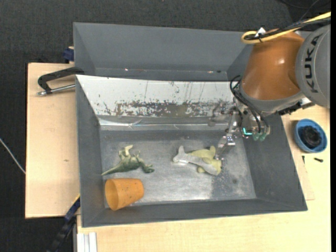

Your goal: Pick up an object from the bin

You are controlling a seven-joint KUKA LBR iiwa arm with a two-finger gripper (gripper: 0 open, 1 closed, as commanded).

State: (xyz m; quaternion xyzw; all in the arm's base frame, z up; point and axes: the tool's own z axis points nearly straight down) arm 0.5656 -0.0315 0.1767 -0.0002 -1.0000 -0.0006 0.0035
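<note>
My gripper [227, 142] hangs at the right side of the bin, under the arm's orange cover, with its fingertips just above and right of a pale yellowish-white toy animal [199, 160] that lies on its side on the bin floor. Nothing shows between the fingers. A green toy dinosaur [130, 163] lies at the left of the floor. An orange plastic cup [124, 192] lies on its side at the front left corner.
The bin's sloped right wall is close beside the gripper. Bare floor lies between the dinosaur and the pale toy and along the front.
</note>
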